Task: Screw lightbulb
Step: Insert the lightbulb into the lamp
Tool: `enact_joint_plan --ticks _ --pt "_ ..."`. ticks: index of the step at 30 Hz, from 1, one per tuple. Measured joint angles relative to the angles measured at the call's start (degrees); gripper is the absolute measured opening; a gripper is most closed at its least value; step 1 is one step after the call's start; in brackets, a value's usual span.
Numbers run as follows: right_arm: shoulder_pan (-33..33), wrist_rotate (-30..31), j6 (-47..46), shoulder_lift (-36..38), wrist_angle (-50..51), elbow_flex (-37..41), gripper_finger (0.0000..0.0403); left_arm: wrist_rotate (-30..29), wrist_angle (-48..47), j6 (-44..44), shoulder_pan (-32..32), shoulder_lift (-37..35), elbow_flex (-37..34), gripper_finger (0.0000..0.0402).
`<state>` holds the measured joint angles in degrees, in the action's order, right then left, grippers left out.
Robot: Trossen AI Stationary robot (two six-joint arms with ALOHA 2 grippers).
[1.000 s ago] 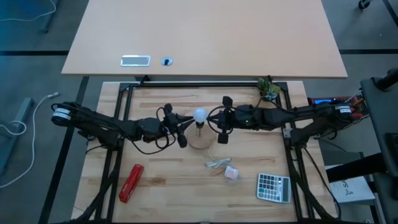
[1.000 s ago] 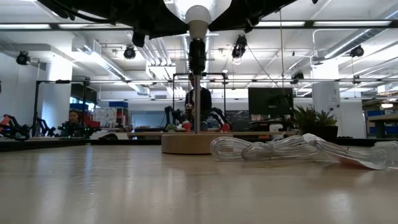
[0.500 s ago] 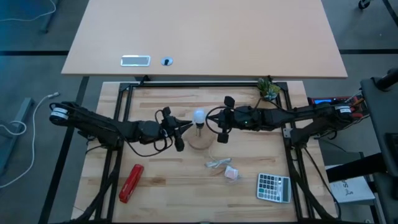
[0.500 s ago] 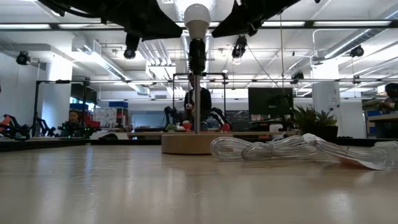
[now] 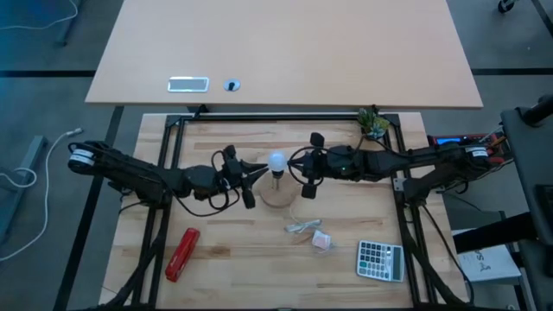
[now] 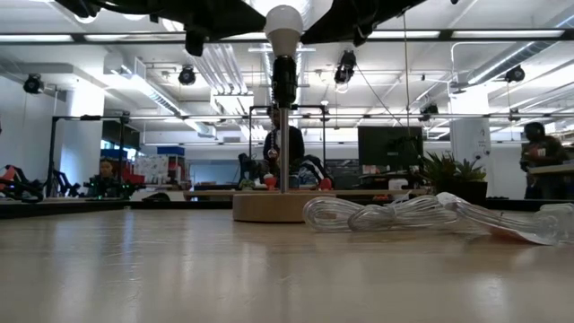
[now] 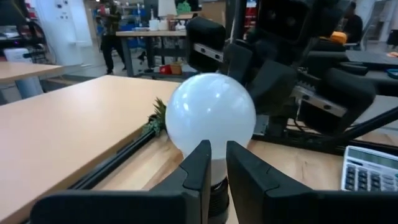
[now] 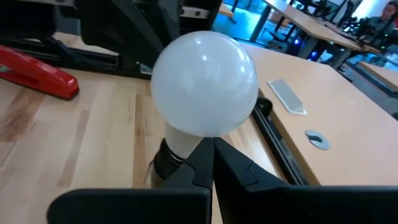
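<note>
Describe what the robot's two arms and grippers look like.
Both arms are dark, near black, built of slim jointed segments, with looping black cables hanging near the wrists. The left arm carries a pale ring marking near its base. The left gripper and right gripper each end in two flat, tapering black fingers, matte and unmarked, set on a blocky dark body.
</note>
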<state>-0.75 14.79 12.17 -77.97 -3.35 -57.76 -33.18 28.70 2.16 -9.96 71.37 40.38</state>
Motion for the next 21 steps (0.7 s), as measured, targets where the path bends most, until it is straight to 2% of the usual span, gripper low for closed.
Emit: enact_joint_plan --ticks 3,16,21 --pt "0.0 -0.2 -0.1 0.0 -0.2 0.0 0.0 -2.2 0.0 -0.3 0.1 0.1 0.0 0.0041" --pt "-0.3 -3.2 -0.6 0.0 -0.2 0.0 0.0 -2.3 -0.3 -0.3 1.2 0.6 0.0 0.0041" --pt "-0.4 -1.9 -1.4 0.0 1.5 0.0 0.0 -2.3 -1.2 0.3 1.1 0.5 0.0 0.0041"
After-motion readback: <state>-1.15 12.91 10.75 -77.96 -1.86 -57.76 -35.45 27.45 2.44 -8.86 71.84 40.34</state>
